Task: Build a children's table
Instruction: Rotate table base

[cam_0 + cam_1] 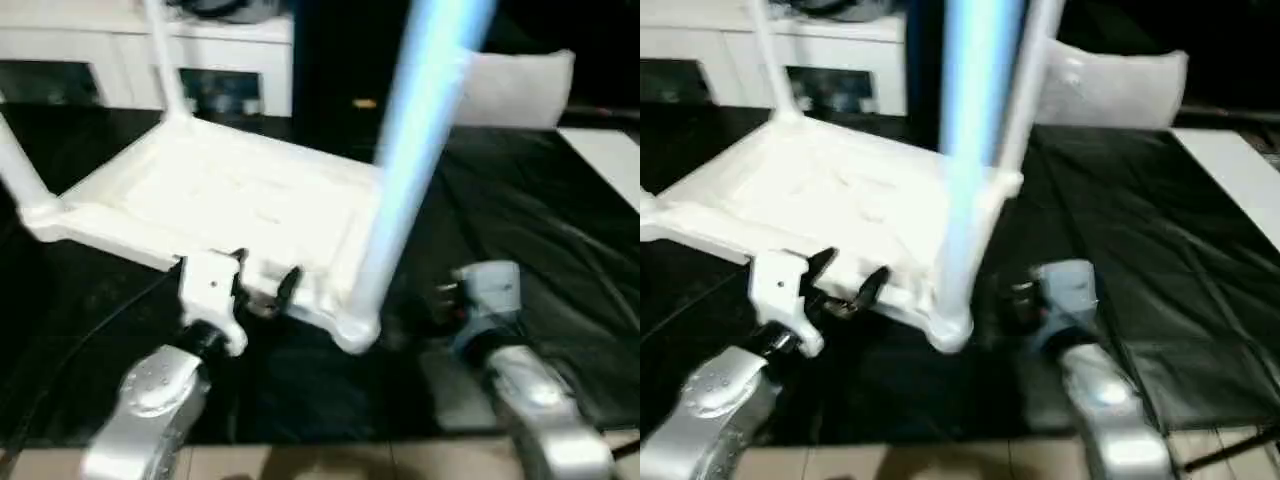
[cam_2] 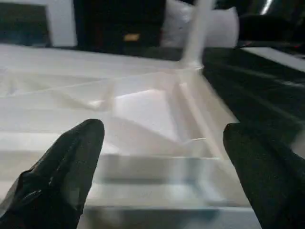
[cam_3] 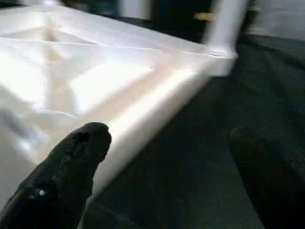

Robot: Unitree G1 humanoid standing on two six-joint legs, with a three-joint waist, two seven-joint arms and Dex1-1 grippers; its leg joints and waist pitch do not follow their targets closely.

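Lying upside down on a black sheet (image 1: 560, 260), the children's table (image 1: 230, 200) shows its ribbed white plastic underside, with tapered round legs standing up from the corner sockets; the nearest leg (image 1: 405, 170) looks bluish and blurred. No writing or label can be read anywhere. The left gripper (image 1: 262, 276) sits right at the table's near edge, its 2 black fingers (image 2: 71, 162) spread wide with the rim between them, gripping nothing. The right gripper (image 3: 167, 157) hangs just beside the near corner, over the dark sheet, jaws also wide open and empty. Behind stand a white cabinet (image 1: 130, 50) and a pale cushion (image 1: 520, 85).
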